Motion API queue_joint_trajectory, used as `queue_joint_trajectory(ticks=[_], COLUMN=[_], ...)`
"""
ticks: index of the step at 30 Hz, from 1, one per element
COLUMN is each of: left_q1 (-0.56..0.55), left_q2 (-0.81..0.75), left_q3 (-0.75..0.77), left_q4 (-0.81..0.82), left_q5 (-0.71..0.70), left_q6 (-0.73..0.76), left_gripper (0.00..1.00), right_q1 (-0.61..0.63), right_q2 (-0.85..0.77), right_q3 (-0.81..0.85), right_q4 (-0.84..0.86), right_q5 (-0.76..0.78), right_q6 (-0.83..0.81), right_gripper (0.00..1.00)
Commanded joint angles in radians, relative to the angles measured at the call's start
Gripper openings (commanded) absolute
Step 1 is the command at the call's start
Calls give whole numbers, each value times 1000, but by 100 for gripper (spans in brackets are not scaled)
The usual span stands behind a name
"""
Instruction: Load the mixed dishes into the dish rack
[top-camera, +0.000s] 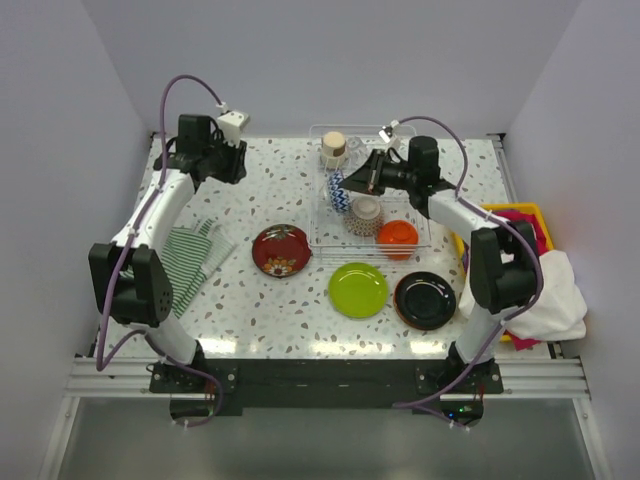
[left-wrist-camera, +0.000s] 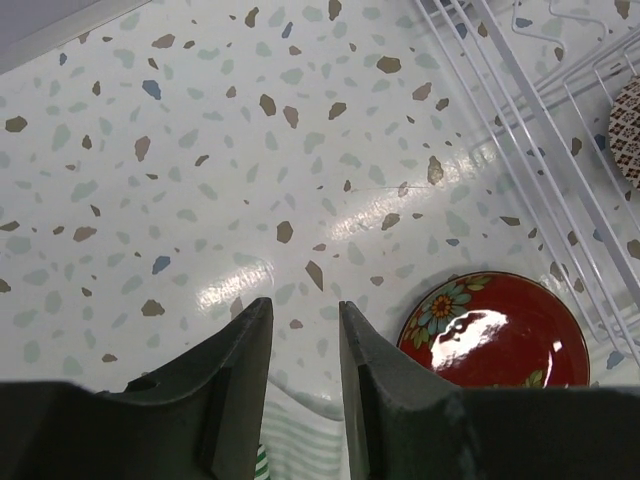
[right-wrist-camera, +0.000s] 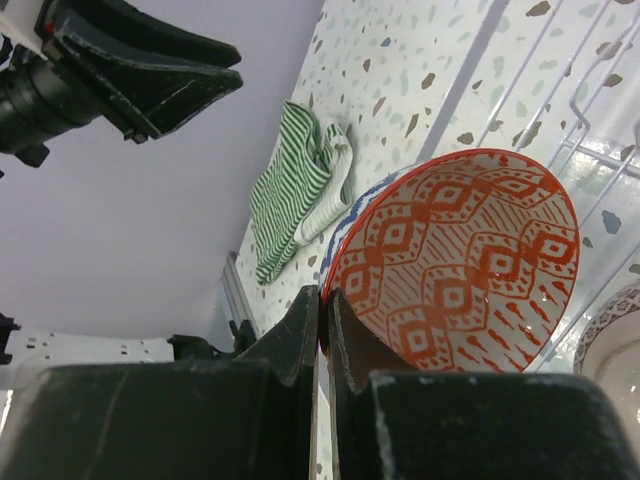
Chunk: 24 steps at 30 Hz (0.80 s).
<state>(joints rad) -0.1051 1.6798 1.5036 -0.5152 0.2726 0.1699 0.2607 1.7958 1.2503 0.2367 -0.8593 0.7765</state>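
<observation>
Presently, right gripper (right-wrist-camera: 325, 298) pinches the rim of the blue-white patterned bowl (right-wrist-camera: 460, 265), held on edge at the dish rack's (top-camera: 318, 218) left side. Left gripper (left-wrist-camera: 303, 325) stands spread, empty, above the table (left-wrist-camera: 250, 150).

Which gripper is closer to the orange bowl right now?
Right. The right gripper, gripping the patterned bowl, is over the dish rack, beyond and left of the orange bowl; the left gripper hangs outside the rack, far left.
</observation>
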Motion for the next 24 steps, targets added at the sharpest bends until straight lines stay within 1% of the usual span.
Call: queue_joint_trajectory(ticks=[1,5,10,15,17,19,21,24], left_q1=[4,2,-1,-7,-7,-7,-7,-7], left_q2=[12,32,49,60,66,72,80,87], left_q3=[46,52,53,49,49,47,50,52], left_q4=[20,20,21,24,27,33,38,43], left_q5=[-26,-29,-36,-33,-29,-24,-18,-6], left_q6=[42,39,43,40,40,36,31,23], left_gripper=[38,38,38,38,38,38,38,38], right_q1=[-17,-31,-54,-92,-104,-109,-110,-100], right_q2=[20,54,63,56,50,40,33,25], right_q3=[-35,-48,-45,-23,-8,-8,-14,-34], right_q4=[271,282,250,158,86,61,59,151], right_q5=[-35,-18,-14,6,17,16,-3,-78], right_q6=[162,179,152,73,26,15,1,33], right_gripper=[0,0,0,0,0,0,0,0])
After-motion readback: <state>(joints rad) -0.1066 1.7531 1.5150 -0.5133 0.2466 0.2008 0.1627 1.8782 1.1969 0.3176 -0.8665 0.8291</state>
